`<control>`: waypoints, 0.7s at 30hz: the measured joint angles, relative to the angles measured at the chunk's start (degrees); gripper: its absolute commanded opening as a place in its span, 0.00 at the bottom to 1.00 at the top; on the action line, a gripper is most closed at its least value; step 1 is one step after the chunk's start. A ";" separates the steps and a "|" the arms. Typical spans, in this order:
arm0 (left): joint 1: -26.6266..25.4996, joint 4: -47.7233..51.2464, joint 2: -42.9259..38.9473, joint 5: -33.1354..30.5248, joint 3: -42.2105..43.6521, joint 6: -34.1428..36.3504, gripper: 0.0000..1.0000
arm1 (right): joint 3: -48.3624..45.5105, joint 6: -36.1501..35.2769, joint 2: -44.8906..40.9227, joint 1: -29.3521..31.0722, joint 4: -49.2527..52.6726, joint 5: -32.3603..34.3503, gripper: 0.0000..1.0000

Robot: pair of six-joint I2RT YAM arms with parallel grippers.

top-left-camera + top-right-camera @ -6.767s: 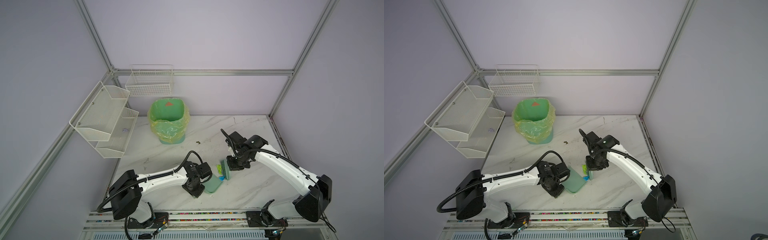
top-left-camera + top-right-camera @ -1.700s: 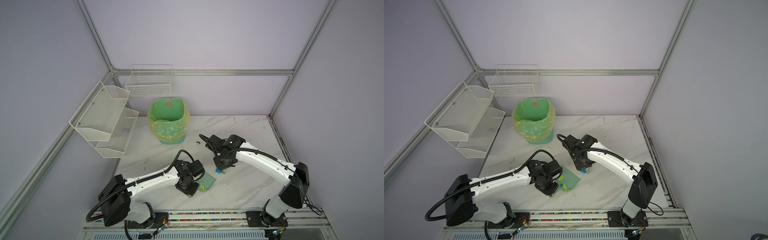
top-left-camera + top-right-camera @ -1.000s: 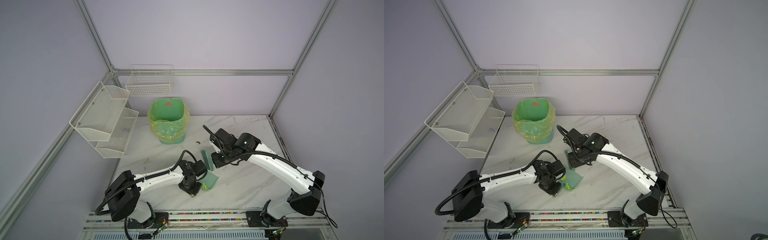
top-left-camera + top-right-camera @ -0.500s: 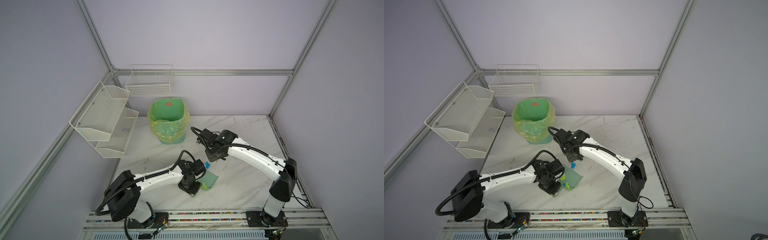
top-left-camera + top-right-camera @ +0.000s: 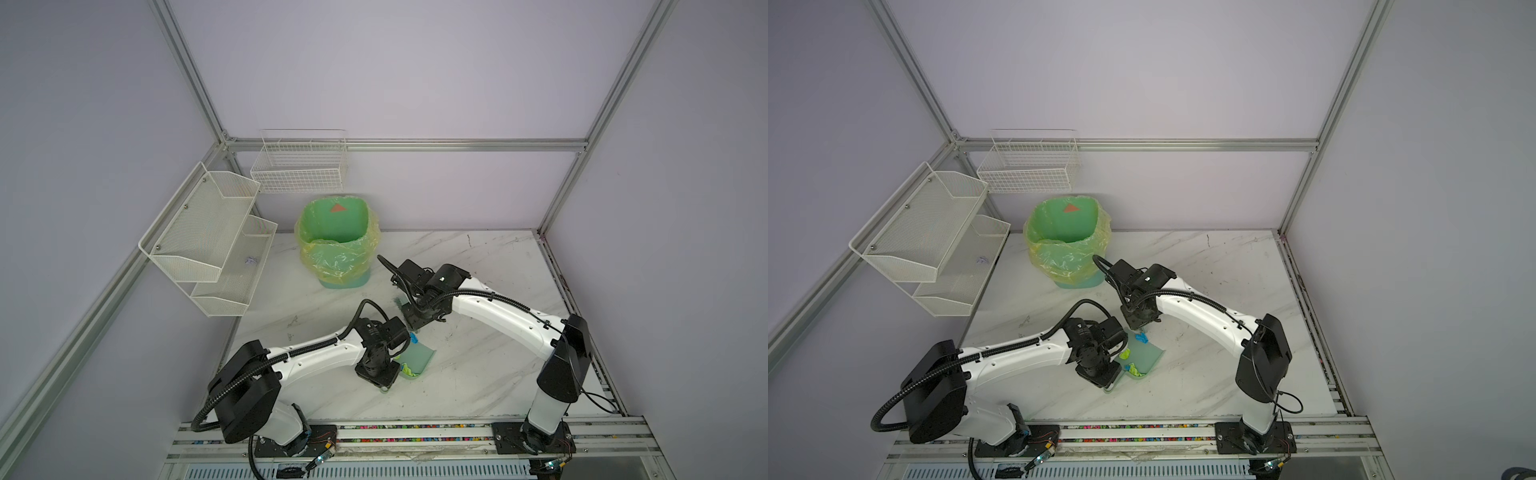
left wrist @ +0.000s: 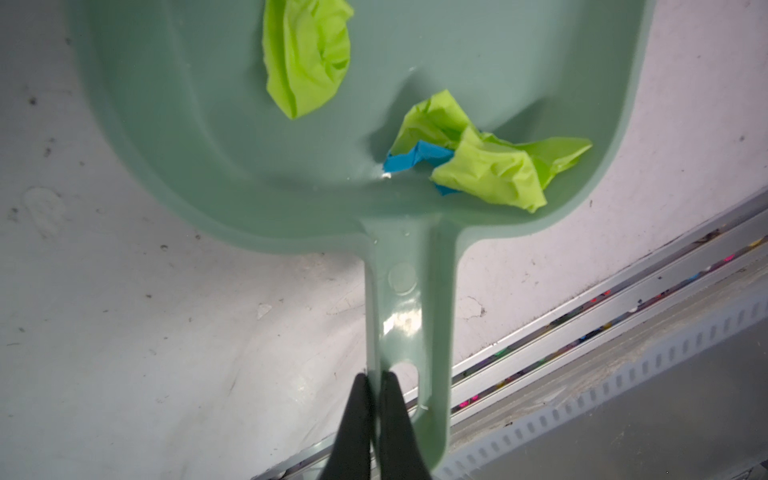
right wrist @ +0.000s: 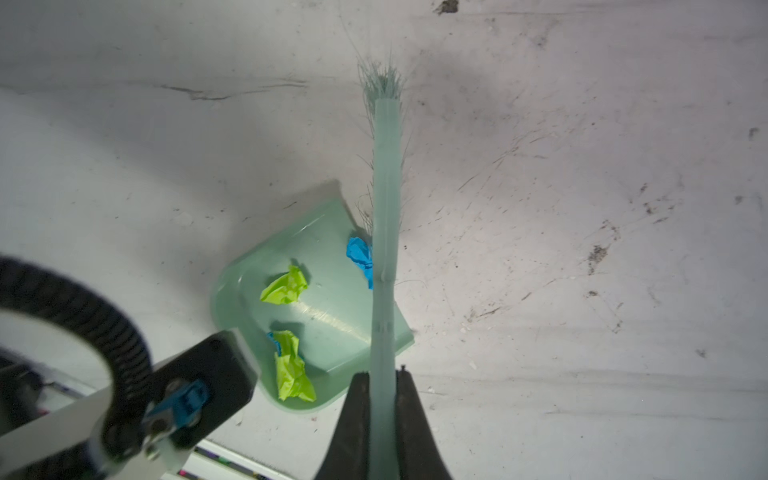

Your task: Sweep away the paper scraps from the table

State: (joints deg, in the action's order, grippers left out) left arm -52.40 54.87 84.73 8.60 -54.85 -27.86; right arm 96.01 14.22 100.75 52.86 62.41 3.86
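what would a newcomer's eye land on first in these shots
The neon yellow-green and blue paper scraps lying in the pale green dustpan, near the front of the table, where the left gripper pinches its handle. Next, the matching brush gripped by the right gripper at the pan's open edge, and the green bin with its yellow liner at the back left.

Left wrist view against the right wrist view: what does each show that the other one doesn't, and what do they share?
Only the left wrist view shows the left gripper shut on the dustpan handle. Only the right wrist view shows the right gripper shut on the brush, plus a blue scrap at the pan's open edge beside it. Both show the dustpan holding yellow-green scraps, over the table.
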 measured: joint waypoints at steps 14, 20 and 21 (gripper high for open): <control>1.40 0.02 0.02 0.00 0.04 0.55 0.00 | -0.02 6.49 -13.97 -0.76 1.88 -2.93 0.00; 1.40 0.07 -0.02 -0.90 0.04 0.55 0.00 | -2.25 8.59 -9.64 -1.14 3.32 2.62 0.00; 1.40 0.09 -0.17 -1.51 0.04 0.42 0.00 | -2.67 8.85 -9.25 -1.31 3.39 3.58 0.00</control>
State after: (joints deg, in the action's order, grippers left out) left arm -51.00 54.96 84.55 7.09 -54.81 -27.44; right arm 93.34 23.07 91.50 51.55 65.80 7.44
